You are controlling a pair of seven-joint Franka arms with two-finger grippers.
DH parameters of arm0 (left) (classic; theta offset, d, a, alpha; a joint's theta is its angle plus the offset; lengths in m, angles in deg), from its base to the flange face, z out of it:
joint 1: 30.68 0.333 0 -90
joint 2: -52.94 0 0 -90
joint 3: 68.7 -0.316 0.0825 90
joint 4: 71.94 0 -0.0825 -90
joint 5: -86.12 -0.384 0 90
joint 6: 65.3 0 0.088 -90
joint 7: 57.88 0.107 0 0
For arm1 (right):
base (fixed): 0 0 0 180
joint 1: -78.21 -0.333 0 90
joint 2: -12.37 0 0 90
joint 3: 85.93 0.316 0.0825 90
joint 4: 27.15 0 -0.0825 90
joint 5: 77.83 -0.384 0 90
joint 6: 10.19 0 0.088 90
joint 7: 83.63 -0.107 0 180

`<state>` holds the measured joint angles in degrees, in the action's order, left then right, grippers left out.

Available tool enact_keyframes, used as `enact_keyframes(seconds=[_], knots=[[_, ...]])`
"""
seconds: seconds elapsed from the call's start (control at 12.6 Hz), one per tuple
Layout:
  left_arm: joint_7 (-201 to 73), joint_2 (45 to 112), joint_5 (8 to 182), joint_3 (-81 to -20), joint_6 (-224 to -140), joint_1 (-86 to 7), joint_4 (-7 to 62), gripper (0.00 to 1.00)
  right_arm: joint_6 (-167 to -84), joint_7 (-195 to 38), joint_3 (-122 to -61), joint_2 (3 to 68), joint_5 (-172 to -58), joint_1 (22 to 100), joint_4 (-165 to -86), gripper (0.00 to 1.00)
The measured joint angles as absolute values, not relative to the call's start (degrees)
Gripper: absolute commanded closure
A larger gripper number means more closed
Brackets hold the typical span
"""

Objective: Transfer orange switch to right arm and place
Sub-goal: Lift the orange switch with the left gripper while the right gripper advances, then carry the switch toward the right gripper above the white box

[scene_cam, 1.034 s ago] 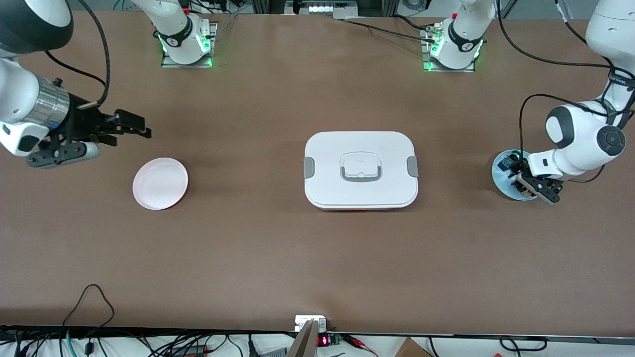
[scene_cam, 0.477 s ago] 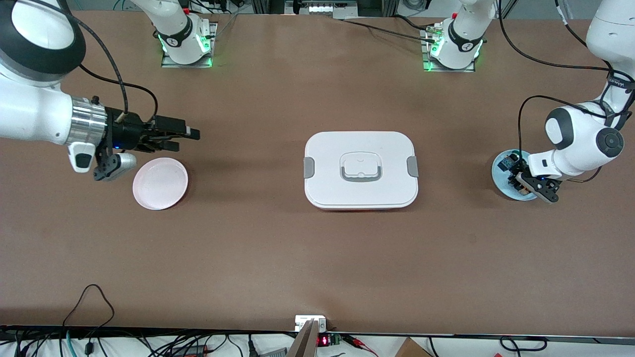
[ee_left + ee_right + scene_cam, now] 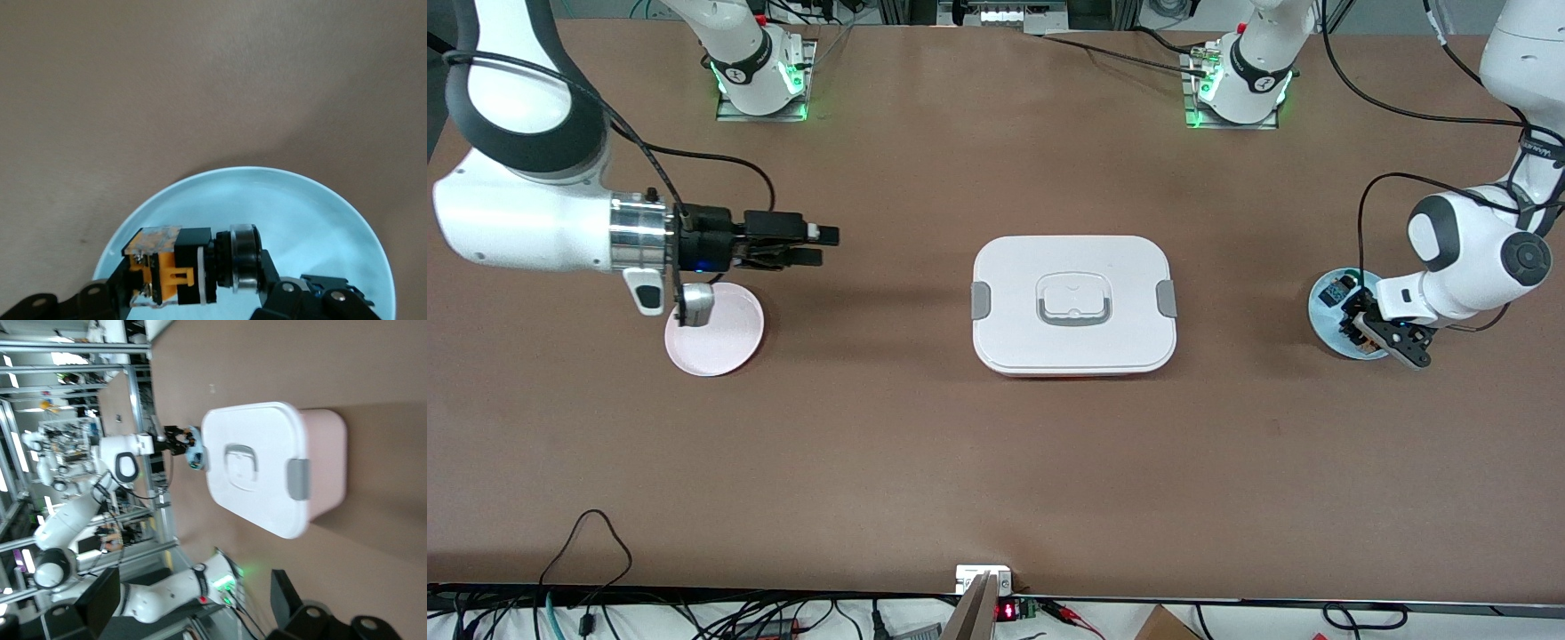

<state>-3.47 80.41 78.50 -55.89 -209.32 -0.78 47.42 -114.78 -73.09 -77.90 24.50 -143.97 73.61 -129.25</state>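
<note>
Brown matte worktop (image 3: 925,462) is filling the scene, with cables trailing along its edge nearest the front camera. At its middle a white rectangular plastic lidded box (image 3: 1074,304) with grey side clips is sitting with its lid on.

Taking that box as the centre of a clock face in the front view, the round pale blue plate (image 3: 1325,313) is lying at about three o'clock, toward the left arm's end of the worktop. The left pincer (image 3: 1380,329), an open black linkage claw, is reaching down onto this plate. In the left wrist view its fingers (image 3: 100,297) are sitting on either side of the orange switch (image 3: 175,265), a small black blocky part with an orange end and a silver-ringed round cap, which is lying on its side on the plate (image 3: 313,213); whether the fingers are pressing on it I cannot tell. A second small black-and-blue part (image 3: 1336,292) is resting on the same plate, farther from the front camera than the pincer.

At about nine o'clock a round pale pink plate (image 3: 725,342) is lying toward the right arm's end. The right pincer (image 3: 825,245), slim and straight-fingered, is hanging over bare worktop between the pink plate and the box, pointing at the box, with its fingers wide apart and holding nothing.
</note>
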Motion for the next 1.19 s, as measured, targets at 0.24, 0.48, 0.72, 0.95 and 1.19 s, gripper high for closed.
enact_keyframes(seconds=[0.24, 0.48, 0.72, 0.95, 1.19], knots=[[-3.42, 78.83, 86.86, -54.94, -193.72, -0.61, 38.94, 0.59, -123.31, -70.76, -71.56, 24.56, -157.08, 72.99, -131.02, 0.0], [3.32, 78.13, 100.97, -54.44, -179.78, -0.59, 32.67, 0.59, -127.87, -64.2, -67.78, 24.9, -169.47, 72.63, -134.38, 0.0], [14.79, 78.23, 115.4, -54.28, -170.16, -0.63, 31.88, 0.6, -127.98, -60.96, -67.53, 26.04, -176.8, 72.71, -135.25, 0.0], [20.67, 78.3, 126.03, -52.29, -160.88, -0.58, 31.62, 0.61, -128.52, -56.84, -65.66, 28.19, -182.71, 72.71, -135.37, 0.0], [25.87, 78.25, 134.73, -46.57, -155.33, -0.47, 29.19, 0.61, -130.52, -53.55, -63.52, 29.63, -184.66, 72.65, -135.72, 0.0]])
